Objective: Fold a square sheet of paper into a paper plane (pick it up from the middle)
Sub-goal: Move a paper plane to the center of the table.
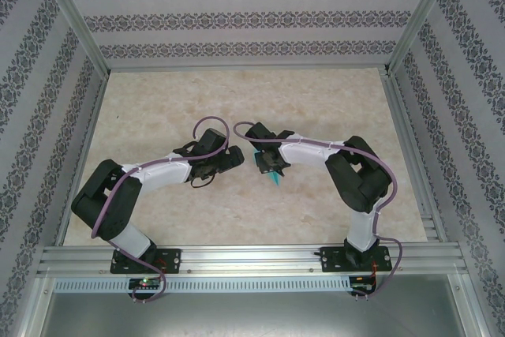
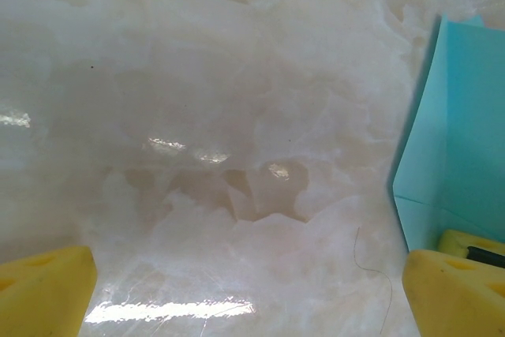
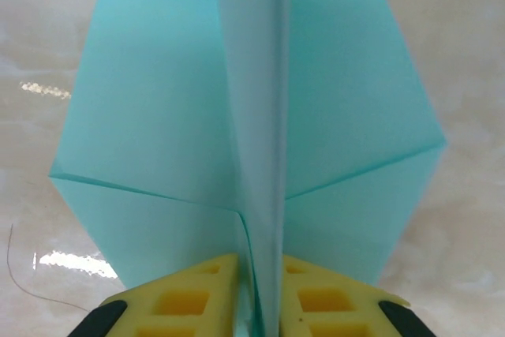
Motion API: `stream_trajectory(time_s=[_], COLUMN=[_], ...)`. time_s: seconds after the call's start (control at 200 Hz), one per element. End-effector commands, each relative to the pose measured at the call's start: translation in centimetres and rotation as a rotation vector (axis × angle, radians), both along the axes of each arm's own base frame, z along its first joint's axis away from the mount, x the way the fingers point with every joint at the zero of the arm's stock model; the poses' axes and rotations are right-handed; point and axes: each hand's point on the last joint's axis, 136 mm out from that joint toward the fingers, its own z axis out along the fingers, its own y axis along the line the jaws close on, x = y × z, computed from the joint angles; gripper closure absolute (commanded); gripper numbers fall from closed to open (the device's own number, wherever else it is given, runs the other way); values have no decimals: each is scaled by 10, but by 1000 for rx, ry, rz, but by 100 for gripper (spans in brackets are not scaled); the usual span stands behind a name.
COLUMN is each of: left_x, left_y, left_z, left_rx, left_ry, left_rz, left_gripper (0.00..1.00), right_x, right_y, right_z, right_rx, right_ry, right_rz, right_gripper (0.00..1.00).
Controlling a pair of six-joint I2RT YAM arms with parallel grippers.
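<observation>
The square sheet of paper stands folded as a turquoise paper plane (image 3: pixel 252 116), with two wings spread and a centre keel. My right gripper (image 3: pixel 260 293) is closing on that keel, with its yellow fingers (image 3: pixel 185 301) on either side. From above, the paper plane (image 1: pixel 276 180) pokes out below the right gripper (image 1: pixel 272 165) near the table's middle. My left gripper (image 1: pixel 230 159) sits just left of it, open, holding nothing. In the left wrist view its yellow fingertips (image 2: pixel 47 290) stand wide apart over bare table, with one wing of the paper plane (image 2: pixel 461 140) at the right edge.
The table (image 1: pixel 237 100) is a pale marbled surface inside a metal frame with patterned walls. A thin dark hair or thread (image 2: pixel 371 266) lies on the table near the left gripper's right finger. Free room spreads towards the back and both sides.
</observation>
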Motion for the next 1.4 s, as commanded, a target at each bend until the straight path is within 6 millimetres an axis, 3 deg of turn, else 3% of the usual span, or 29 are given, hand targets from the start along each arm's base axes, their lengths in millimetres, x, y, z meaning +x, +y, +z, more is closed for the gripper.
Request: stream_trajectory(time_s=[0.0, 0.175, 0.42, 0.525, 0.929, 1.259, 1.394], left_x=[0, -1, -3, -5, -14, -13, -13], left_y=[9, 11, 29, 41, 50, 49, 50], left_z=[-5, -4, 8, 14, 20, 21, 23], left_rx=[30, 39, 112, 149, 163, 164, 166], left_ry=[7, 9, -9, -20, -26, -26, -29], left_rz=[12, 13, 46, 70, 70, 66, 67], left_gripper=[0, 0, 0, 0, 0, 0, 0], right_x=[-5, -7, 23, 40, 95, 94, 93], right_y=[-1, -2, 7, 9, 21, 18, 22], right_z=[-20, -26, 35, 44, 27, -11, -6], right_rx=[-10, -9, 82, 128, 118, 76, 88], right_ry=[10, 19, -111, -123, -112, -34, -23], right_rz=[-31, -44, -69, -101, -158, -182, -174], right_gripper=[84, 89, 91, 92, 90, 81, 81])
